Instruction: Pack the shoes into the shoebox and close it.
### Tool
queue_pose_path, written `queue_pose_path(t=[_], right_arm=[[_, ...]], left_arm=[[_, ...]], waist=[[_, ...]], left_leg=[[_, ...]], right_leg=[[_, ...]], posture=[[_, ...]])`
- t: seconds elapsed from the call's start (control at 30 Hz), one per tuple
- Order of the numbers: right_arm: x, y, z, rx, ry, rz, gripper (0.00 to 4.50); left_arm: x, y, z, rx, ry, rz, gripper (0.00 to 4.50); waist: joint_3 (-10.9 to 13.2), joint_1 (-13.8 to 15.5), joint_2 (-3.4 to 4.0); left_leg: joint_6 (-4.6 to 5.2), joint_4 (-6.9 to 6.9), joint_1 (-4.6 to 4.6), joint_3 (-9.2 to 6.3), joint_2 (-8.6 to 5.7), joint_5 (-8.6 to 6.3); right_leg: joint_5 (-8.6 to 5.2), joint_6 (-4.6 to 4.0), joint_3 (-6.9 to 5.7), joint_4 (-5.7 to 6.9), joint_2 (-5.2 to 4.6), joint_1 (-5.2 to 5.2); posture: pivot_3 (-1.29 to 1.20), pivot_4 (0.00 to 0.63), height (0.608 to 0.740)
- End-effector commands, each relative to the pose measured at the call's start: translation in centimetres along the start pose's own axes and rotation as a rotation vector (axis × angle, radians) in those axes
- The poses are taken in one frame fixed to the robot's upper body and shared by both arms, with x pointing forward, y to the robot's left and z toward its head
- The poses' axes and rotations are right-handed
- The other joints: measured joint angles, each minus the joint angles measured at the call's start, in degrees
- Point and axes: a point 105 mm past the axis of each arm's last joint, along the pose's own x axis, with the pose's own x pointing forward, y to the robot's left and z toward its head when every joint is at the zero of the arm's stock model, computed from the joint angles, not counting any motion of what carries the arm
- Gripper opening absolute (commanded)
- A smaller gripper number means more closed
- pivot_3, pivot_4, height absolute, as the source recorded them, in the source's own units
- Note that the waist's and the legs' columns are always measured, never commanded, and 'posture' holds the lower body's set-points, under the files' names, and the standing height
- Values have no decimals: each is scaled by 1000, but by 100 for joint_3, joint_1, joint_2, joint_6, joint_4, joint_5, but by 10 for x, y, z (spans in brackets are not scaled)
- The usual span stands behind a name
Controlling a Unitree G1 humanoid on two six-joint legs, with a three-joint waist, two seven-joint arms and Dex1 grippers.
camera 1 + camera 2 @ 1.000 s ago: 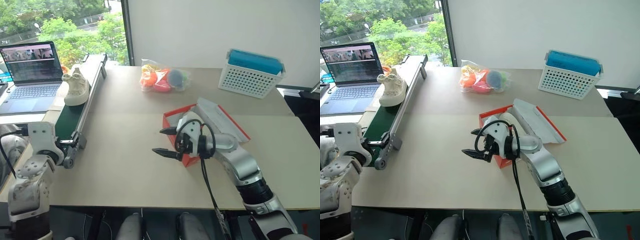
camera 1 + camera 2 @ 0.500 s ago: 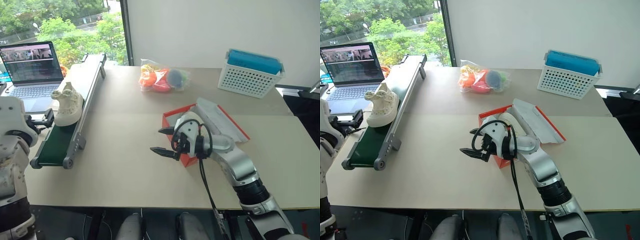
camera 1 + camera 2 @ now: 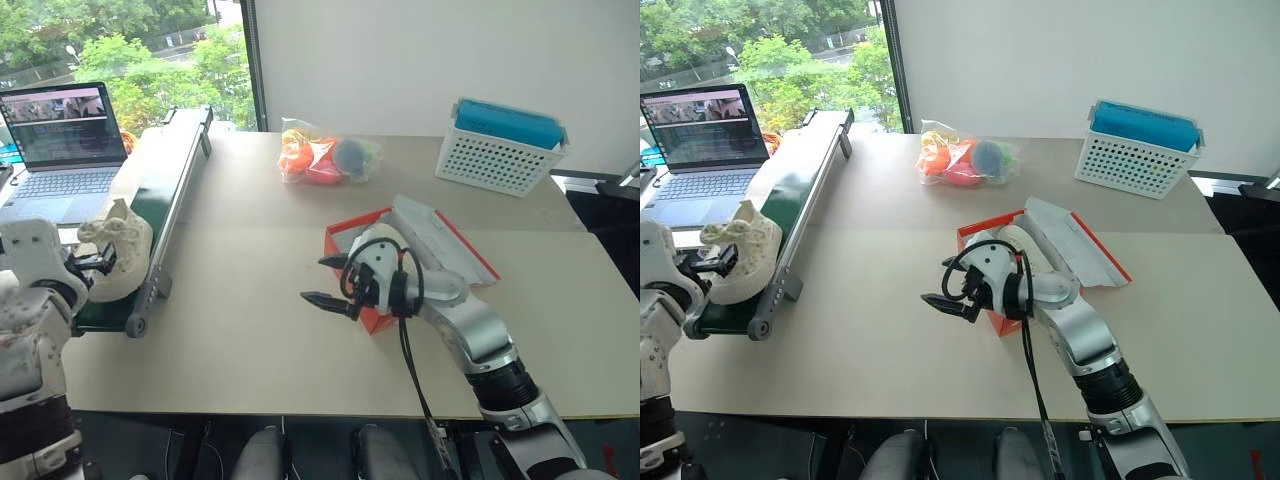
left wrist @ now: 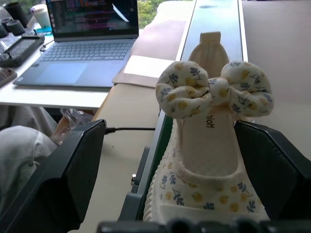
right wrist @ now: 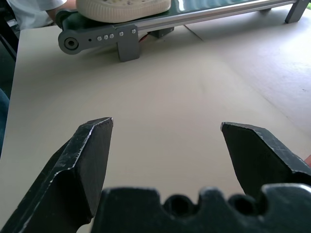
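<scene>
A cream-white shoe [image 3: 122, 258] with a flowered bow [image 4: 214, 92] stands on the near end of the green conveyor belt [image 3: 170, 170], at the table's left edge. My left gripper [image 3: 93, 263] is open, its two fingers [image 4: 73, 165] either side of the shoe's toe and not closed on it. The red-orange shoebox [image 3: 345, 242] lies open at mid-table, its pale lid [image 3: 445, 240] tipped back to the right. A pale rounded form shows inside, too hidden to name. My right gripper [image 3: 325, 282] hovers open and empty just left of the box's near corner.
An open laptop [image 3: 65, 150] sits left of the belt. A bag of colourful toys [image 3: 328, 158] and a white perforated basket [image 3: 500, 150] stand at the back of the table [image 3: 250, 340]. The belt's roller end [image 5: 92, 40] lies ahead of the right gripper.
The shoe has ridden down the belt to its near end. My left arm has swung up and brought its open fingers around the shoe's toe. The right arm has kept still.
</scene>
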Motion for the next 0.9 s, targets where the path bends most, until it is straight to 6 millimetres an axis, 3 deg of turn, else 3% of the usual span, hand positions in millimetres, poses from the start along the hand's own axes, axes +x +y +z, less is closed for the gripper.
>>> queue_pose_path(t=[0.03, 0.07, 0.17, 0.23, 0.3, 0.37, 0.47, 0.67, 0.77, 0.9], right_arm=[[-6, -4, 19, -27, -53, -26, 4272], [-7, -5, 19, -26, -56, -31, 4272], [-8, -7, 22, -23, -60, -39, 4500], [-8, -7, 23, -21, -63, -42, 4500], [-8, -8, 23, -18, -64, -43, 4500], [-8, -8, 23, -17, -65, -44, 4500], [-9, -11, 26, -14, -74, -52, 4500], [-10, -15, 28, -8, -79, -67, 4500], [-10, -16, 28, -4, -79, -74, 4500], [-10, -19, 26, 1, -75, -86, 4500]], left_arm=[[0, -7, -7, -46, 33, -6, 4500], [0, -11, -8, -57, 38, -21, 4500], [-2, -21, -3, -79, 20, -44, 3868], [-2, -25, 2, -86, 7, -53, 3004], [-3, -28, 9, -78, -18, -59, 2461], [-3, -30, 12, -82, -28, -63, 1530], [-2, -32, 14, -110, -33, -72, 668], [-1, -35, 16, -130, -41, -77, 668], [-3, -43, 29, -163, -121, -96, 668], [-13, -60, 63, -222, -305, -167, 668]], waist=[[-3, 0, -6], [-3, 2, -6], [-4, 42, -8], [-5, 69, -8], [-5, 95, -9], [-6, 98, -10], [-6, 99, -10], [-6, 117, -11], [-6, 143, -12], [-11, 156, -19]], left_leg=[[0, 1, 0, 0, 0, 0], [0, 0, 1, 0, 0, 0], [0, 1, 6, -1, -4, 0], [0, 2, 7, -1, -5, 0], [-1, 2, 10, -2, -6, 1], [-4, 2, 9, -4, -6, 3], [-5, 1, 9, -4, -6, 4], [-4, 1, 8, -4, -11, 4], [-4, 2, 8, -5, -12, 4], [-3, 3, 6, -9, -17, 4]], right_leg=[[0, 0, -2, 1, 2, 0], [0, 0, -1, 1, 1, 0], [0, 0, -2, 0, -10, 4], [0, 0, -3, -1, -11, 7], [0, 0, -3, 0, -11, 8], [0, 0, -4, 0, -10, 8], [0, 0, -4, 0, -9, 6], [0, 0, -5, 0, -8, 7], [0, 0, -7, 0, -8, 8], [0, 0, -10, -2, -11, 10]], posture=[[0, 150, 740], [0, 150, 740], [0, 150, 740], [0, 150, 740], [0, 150, 740], [0, 150, 740], [0, 150, 740], [0, 150, 740], [0, 150, 740], [0, 150, 740]])
